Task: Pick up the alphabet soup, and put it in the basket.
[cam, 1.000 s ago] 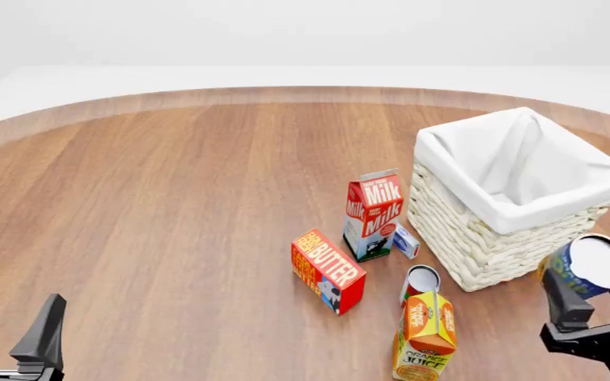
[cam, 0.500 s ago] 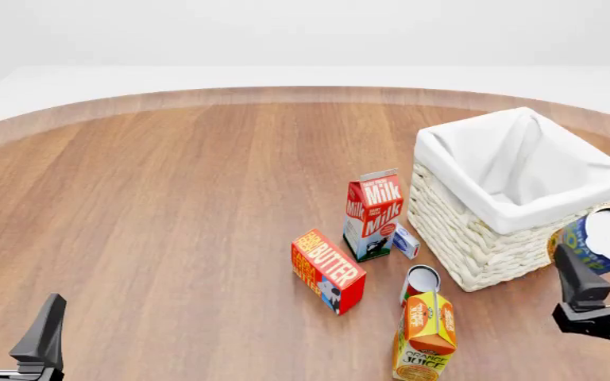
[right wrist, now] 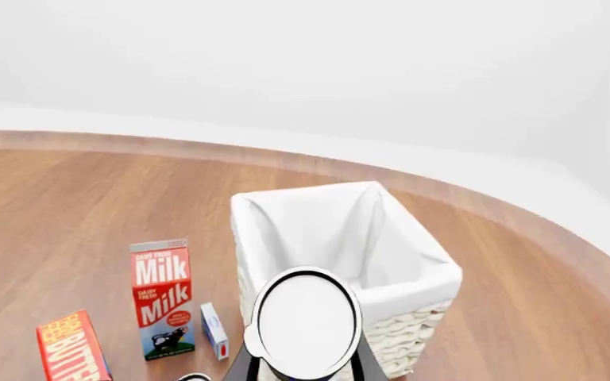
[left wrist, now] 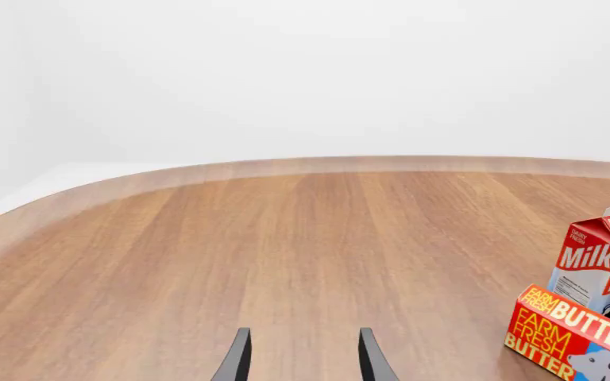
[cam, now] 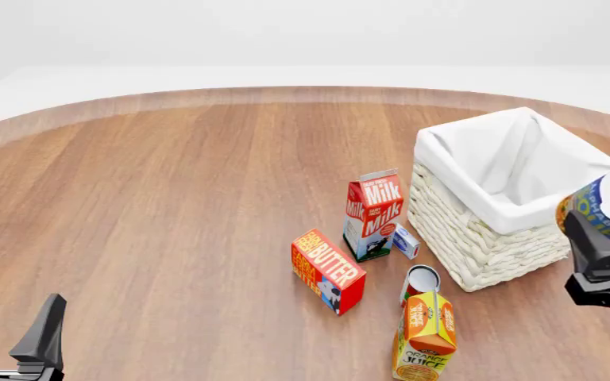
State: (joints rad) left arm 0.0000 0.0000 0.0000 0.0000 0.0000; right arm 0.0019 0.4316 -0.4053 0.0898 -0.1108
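Observation:
My right gripper (cam: pixel 600 238) is shut on the alphabet soup (cam: pixel 605 207), a small can with a blue and yellow label and a white flat top. It holds the can in the air at the far right, beside the near right side of the basket (cam: pixel 472 236) and about level with its rim. In the right wrist view the can's top (right wrist: pixel 307 321) fills the space between the fingers, with the white-lined basket (right wrist: pixel 411 282) just beyond. My left gripper (cam: pixel 13 325) is open and empty at the near left, also seen in the left wrist view (left wrist: pixel 301 357).
A milk carton (cam: pixel 373 214), a small blue-white box (cam: pixel 406 241) and a butter box (cam: pixel 327 270) stand left of the basket. A reddish silver-topped can (cam: pixel 419 282) and an orange juice carton (cam: pixel 424 335) stand in front of it.
My right gripper has risen and moved farther forward with the soup can, from beside the basket's lower wall to about rim height. The left arm has not moved.

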